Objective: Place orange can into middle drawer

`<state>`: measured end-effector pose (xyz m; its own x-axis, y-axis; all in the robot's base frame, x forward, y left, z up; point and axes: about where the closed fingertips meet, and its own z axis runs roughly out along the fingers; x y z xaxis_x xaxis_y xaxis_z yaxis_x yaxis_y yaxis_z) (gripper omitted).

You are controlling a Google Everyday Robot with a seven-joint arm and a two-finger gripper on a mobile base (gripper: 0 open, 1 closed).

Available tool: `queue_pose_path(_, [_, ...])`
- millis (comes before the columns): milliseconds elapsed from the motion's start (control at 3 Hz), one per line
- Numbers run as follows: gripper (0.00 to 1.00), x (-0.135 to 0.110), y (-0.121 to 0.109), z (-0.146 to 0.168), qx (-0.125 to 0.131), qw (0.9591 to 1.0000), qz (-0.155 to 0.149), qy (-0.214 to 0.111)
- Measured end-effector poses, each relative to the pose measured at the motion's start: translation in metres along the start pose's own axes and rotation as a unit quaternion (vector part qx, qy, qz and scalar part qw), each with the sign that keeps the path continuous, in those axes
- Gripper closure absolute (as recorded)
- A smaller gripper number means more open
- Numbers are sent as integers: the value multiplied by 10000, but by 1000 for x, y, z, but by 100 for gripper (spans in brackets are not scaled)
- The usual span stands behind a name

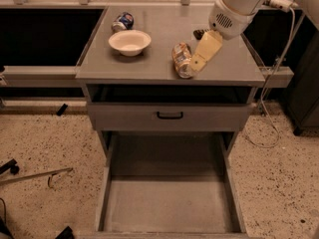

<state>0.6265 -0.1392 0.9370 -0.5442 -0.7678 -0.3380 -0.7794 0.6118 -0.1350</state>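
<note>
The orange can [181,59] lies on its side near the front edge of the grey cabinet top [159,68], its shiny silver end towards the front. My gripper [195,62] reaches down from the upper right on the white arm [234,6] and is held well above the cabinet top, not touching the can. The middle drawer [169,203] is pulled out wide below the cabinet, with a bare grey floor and nothing in it.
A white bowl [129,41] and a blue-and-white can [123,21] lying on its side are at the top's back left. A small dark object [199,33] lies behind the gripper. A shut drawer front with a black handle [169,115] sits above the open drawer. A cable [269,108] hangs at right.
</note>
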Motion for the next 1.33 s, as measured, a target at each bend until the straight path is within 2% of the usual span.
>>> queue_pose_path(333, [0, -15, -11, 12, -134, 9991, 384, -146])
queue_pose_path(667, [0, -38, -27, 26, -206, 9940, 988, -430])
queue_pose_path(1333, [0, -39, -27, 30, -182, 9933, 1072, -402])
